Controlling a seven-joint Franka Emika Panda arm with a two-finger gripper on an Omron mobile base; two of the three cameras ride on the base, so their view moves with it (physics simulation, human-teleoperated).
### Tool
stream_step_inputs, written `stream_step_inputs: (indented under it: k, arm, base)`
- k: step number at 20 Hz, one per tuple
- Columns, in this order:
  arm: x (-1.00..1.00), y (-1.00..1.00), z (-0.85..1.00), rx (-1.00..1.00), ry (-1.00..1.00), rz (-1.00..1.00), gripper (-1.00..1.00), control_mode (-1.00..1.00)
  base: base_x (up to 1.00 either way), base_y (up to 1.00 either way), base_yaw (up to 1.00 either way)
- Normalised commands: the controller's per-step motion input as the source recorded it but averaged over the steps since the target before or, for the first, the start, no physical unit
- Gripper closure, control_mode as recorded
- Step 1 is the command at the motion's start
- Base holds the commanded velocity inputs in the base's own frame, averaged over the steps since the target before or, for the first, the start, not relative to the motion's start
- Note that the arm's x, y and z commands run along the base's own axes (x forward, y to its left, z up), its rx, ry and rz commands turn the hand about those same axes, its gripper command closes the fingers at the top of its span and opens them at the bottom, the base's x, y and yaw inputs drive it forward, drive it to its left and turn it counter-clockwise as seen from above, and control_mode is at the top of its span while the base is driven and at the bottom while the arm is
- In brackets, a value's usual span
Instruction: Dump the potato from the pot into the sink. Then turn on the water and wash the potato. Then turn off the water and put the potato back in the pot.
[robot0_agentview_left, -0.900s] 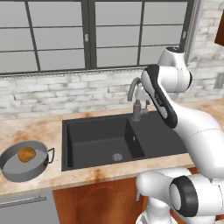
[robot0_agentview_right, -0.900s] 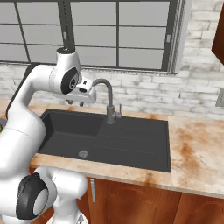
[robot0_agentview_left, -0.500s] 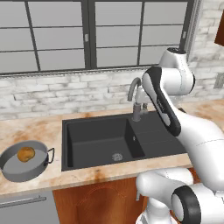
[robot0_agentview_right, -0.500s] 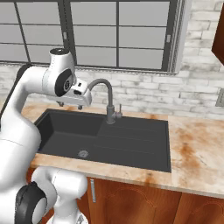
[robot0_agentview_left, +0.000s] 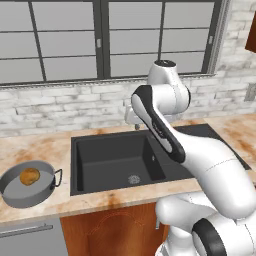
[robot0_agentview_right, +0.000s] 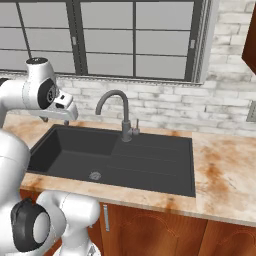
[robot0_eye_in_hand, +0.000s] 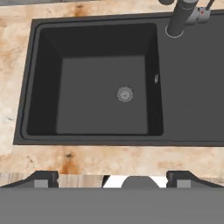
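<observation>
Charcoal sink (robot0_agentview_left: 115, 160): dark rectangular basin sunk into the tabletop (robot0_agentview_left: 45, 150), with a round metal drain (robot0_eye_in_hand: 124, 93) in its floor and a flat drainboard (robot0_agentview_right: 160, 157) on the faucet side; nothing lies in the basin.
Pot (robot0_agentview_left: 27, 192): wide, shallow grey metal, sitting on the tabletop left of the sink in the left base view, well apart from the arm; a dark loop handle points toward the sink.
Potato (robot0_agentview_left: 29, 176): golden-brown lump lying inside the pot, toward its far wall.
Faucet (robot0_agentview_right: 117, 107): grey gooseneck rising behind the sink, spout curving toward the basin; no stream falls from it.
Jaws (robot0_eye_in_hand: 112, 180): spread wide with nothing between them; the two dark fingertips (robot0_eye_in_hand: 41, 178) stand far apart at the bottom of the hand view.
Hand position: up above the sink, looking straight down into the basin, the near edge of the tabletop just above the fingertips in that view.
Wall: pale brick with a dark-framed window (robot0_agentview_left: 100, 40) behind the sink.
</observation>
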Motion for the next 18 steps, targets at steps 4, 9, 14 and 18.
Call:
stream_step_inputs:
  k: [4, 9, 14, 18]
  arm:
    - [0.08, 0.97, -0.09, 0.0, 0.07, 0.0, -1.0, -1.0]
    - [0.0, 0.73, -0.12, 0.0, -0.01, -0.02, -1.0, -1.0]
    - [0.0, 0.6, -0.02, 0.0, -0.01, -0.07, -1.0, -1.0]
    - [0.01, 0.69, -0.11, 0.0, 0.0, 0.0, -1.0, -1.0]
  base:
    - [0.0, 0.0, 0.0]
    - [0.0, 0.0, 0.0]
    - [0.0, 0.0, 0.0]
    - [0.0, 0.0, 0.0]
